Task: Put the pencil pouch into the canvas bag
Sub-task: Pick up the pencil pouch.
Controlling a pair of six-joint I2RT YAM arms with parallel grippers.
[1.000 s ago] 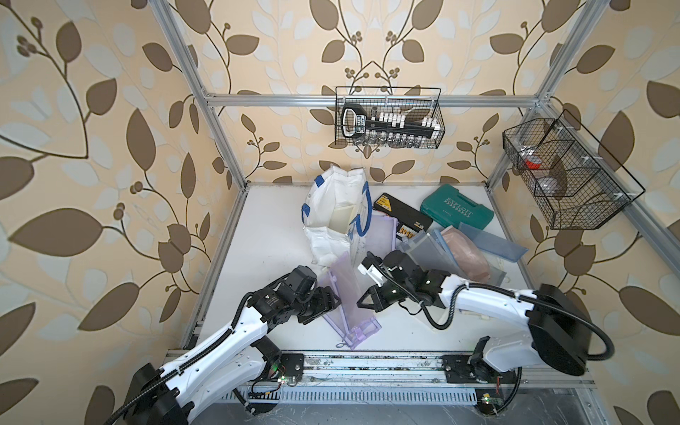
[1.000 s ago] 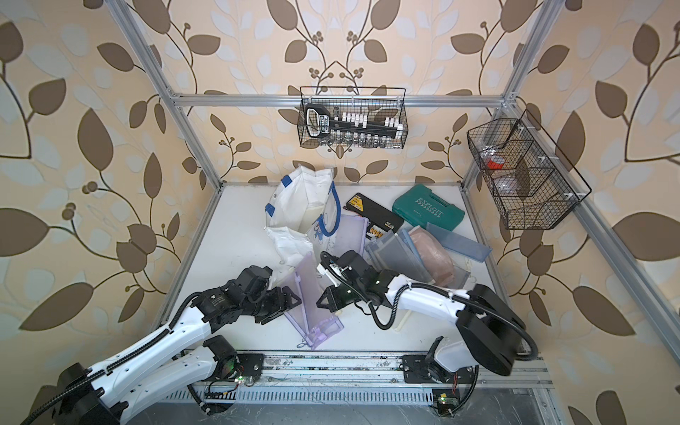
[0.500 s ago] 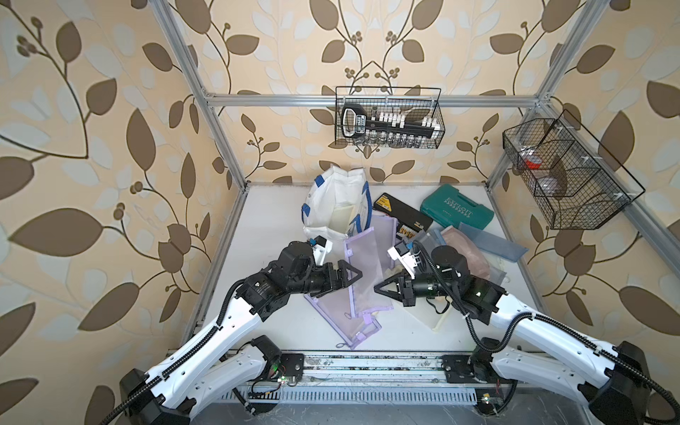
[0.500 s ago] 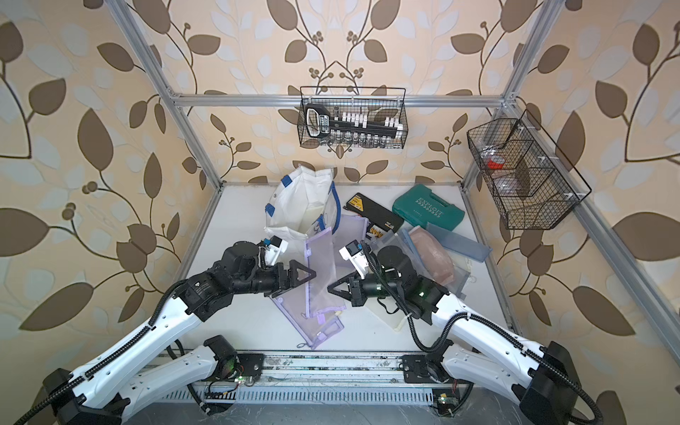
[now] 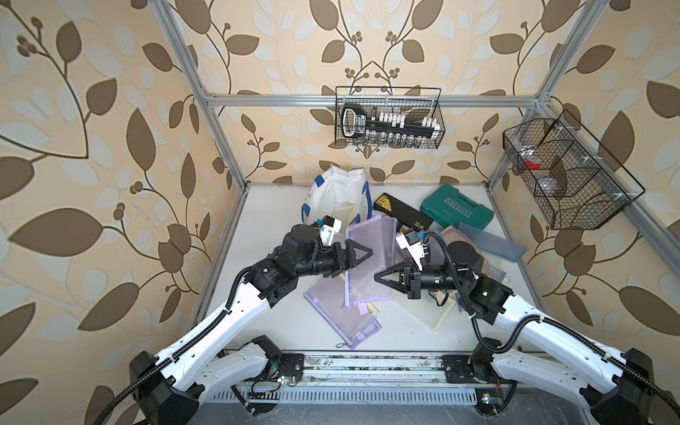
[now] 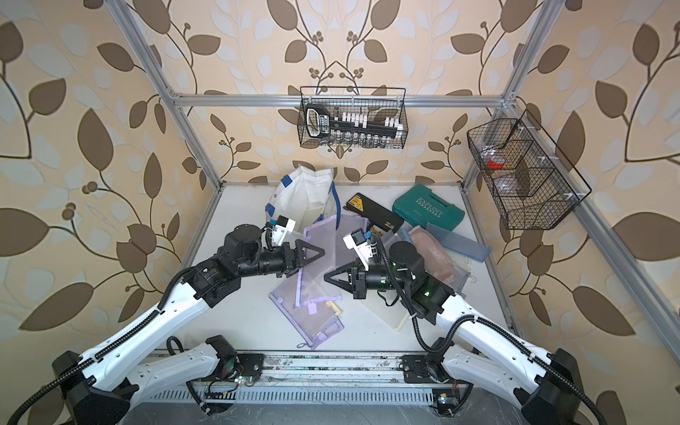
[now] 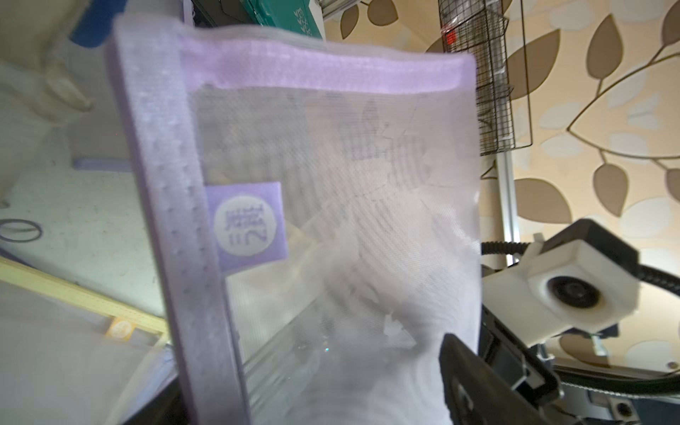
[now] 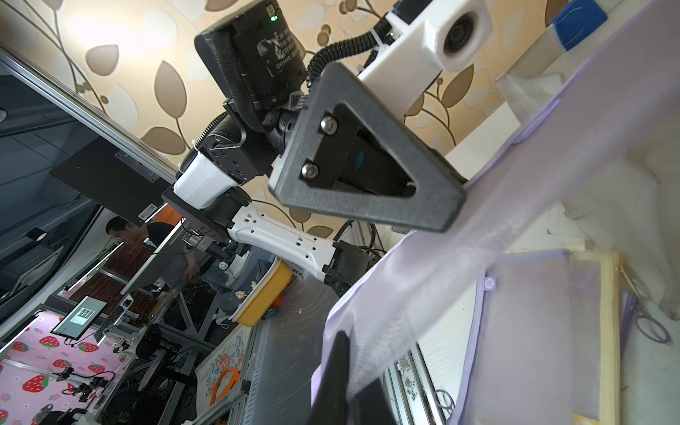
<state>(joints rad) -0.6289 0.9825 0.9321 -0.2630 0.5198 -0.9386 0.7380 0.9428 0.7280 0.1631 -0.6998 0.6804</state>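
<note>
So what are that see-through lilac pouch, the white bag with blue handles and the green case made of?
The lilac see-through pouch: fine mesh, likely nylon, with woven fabric edging; the weave shows close up. The white bag with blue handles: matte cloth, probably canvas; it creases and slumps. The green case: hard moulded plastic, by its crisp edges.

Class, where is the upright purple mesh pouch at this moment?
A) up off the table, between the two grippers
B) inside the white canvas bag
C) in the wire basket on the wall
A: the pencil pouch is pinched at its edge by the right gripper, beside the open left gripper, in front of the canvas bag and not in it.
</note>
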